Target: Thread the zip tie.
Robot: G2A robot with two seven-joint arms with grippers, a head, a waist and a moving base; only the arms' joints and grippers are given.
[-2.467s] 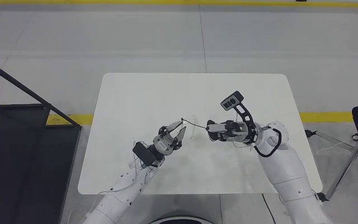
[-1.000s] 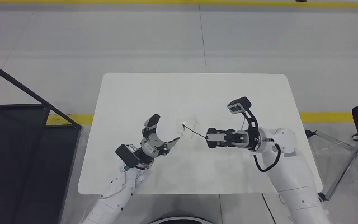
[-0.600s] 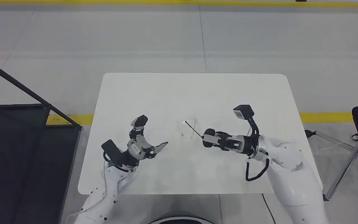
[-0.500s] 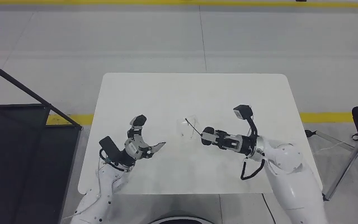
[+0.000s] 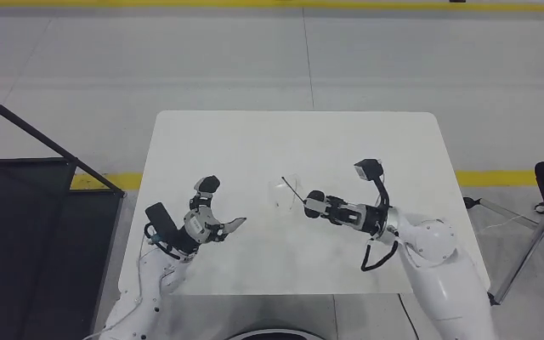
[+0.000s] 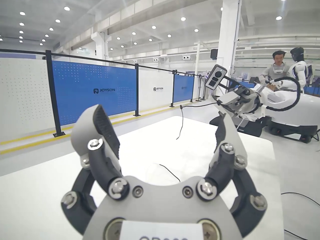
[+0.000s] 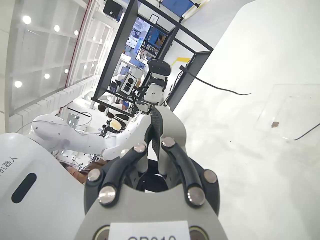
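A thin black zip tie (image 5: 293,190) sticks out from the tip of my right gripper (image 5: 308,204), slanting up and away over the middle of the white table (image 5: 374,144). That gripper is shut on it, and its pressed-together fingers (image 7: 160,116) show in the right wrist view, where the zip tie (image 7: 220,88) shows as a dark curved strand beyond them. My left gripper (image 5: 223,204) hangs open and empty over the table's left part, well clear of the tie. Between its spread fingers (image 6: 105,126) the zip tie (image 6: 180,123) shows in the air.
A small clear plastic sheet (image 5: 279,197) lies flat on the table under the tie; the right wrist view shows the sheet (image 7: 287,106) with a small brown speck on it. A black frame stands off the table's left side.
My left gripper, which was at the tie's free end, has opened and drawn back to the left and toward the near edge. The right gripper keeps the tie and has shifted slightly.
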